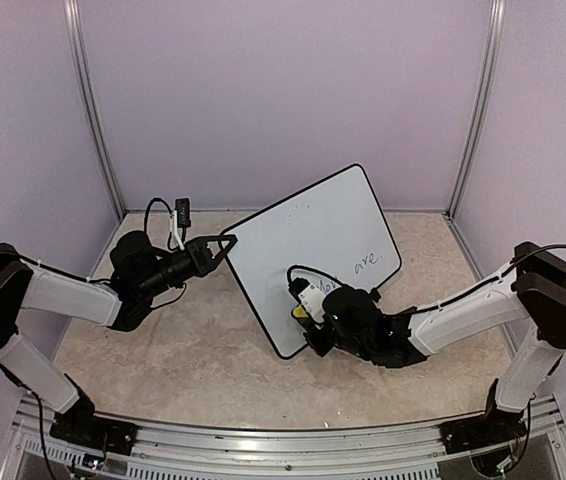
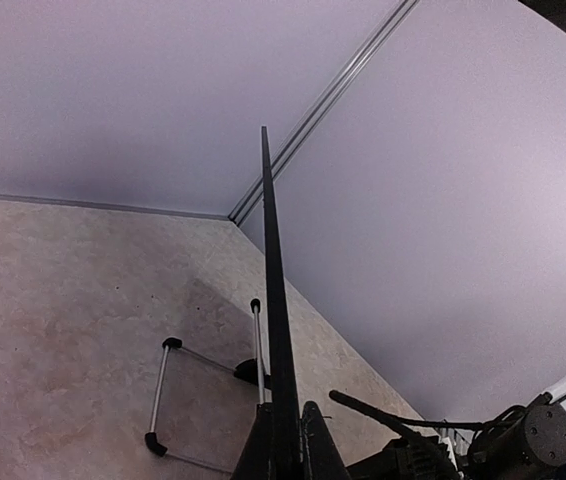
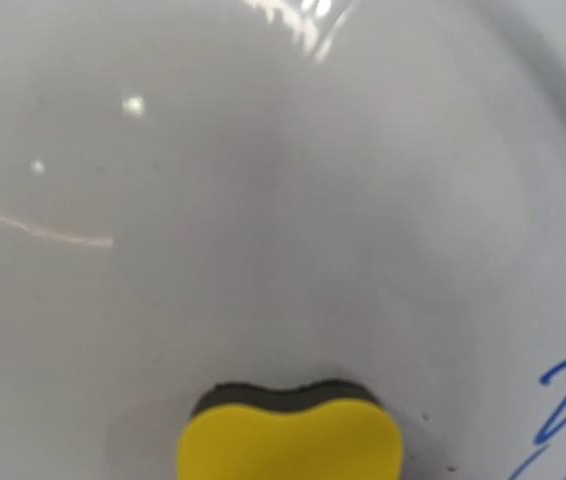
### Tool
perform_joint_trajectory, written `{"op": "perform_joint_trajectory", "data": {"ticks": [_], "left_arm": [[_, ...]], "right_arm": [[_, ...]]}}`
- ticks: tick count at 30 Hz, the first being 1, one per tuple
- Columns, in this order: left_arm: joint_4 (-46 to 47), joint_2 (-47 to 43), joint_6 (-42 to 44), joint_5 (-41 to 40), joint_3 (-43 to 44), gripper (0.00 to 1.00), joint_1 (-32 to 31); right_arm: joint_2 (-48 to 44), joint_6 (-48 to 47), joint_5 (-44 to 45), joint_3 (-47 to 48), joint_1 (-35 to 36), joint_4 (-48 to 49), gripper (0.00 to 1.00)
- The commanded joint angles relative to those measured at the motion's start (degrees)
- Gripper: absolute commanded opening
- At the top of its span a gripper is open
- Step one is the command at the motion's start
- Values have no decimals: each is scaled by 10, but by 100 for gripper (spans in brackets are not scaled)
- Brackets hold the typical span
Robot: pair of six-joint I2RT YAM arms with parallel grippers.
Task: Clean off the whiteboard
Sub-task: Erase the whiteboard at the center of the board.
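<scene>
From above, the whiteboard [image 1: 313, 240] stands tilted mid-surface [image 1: 193, 360], with writing [image 1: 366, 264] remaining toward its 4 o'clock corner. The left hand [image 1: 227, 243] is clamped on the board's 9 o'clock edge. The right hand [image 1: 308, 312] meets the board's face near 6 o'clock, closed on a yellow sponge [image 1: 301, 313].

The left wrist view shows the board edge-on, a thin black line between the fingers [image 2: 320, 450], with its wire stand [image 2: 178, 392] at 8 o'clock. It looks light, stiff and slick, and likely to tip under pressure, so gripping the rim seems right.

In the right wrist view the sponge sits at 6 o'clock, touching the board, with a blue stroke [image 3: 563, 395] at 4 o'clock.
</scene>
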Motion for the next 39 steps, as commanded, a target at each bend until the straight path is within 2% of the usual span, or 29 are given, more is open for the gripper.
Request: {"op": "perform_joint_trajectory", "data": {"ticks": [1,11,18,22,29,33,39], "left_arm": [[53,-14,2,42,4,0,-13],[60,-10,-4,45,5,0,-14],[56,-13,-2,43,4,0,-15],[54,-14,-1,43,4,0,-15],[56,-11,-3,41,5,0,-15],[52,-11,-2,35,4,0,-15],[50,-8,-1,27,4,0,-16]], "right_arm": [[21,14,13,-20,3,-16,0],[-38,37,29,-85,-3,-32,0],[-84,15,6,-52,-16,-13,0],[-110,13,3,-32,-47,-16,0],[-68,5,-13,-7,-106,-25,0],[-36,4,-51,-12,-105,-14,0],[-50,24,-78,-52,-93,2,0]]}}
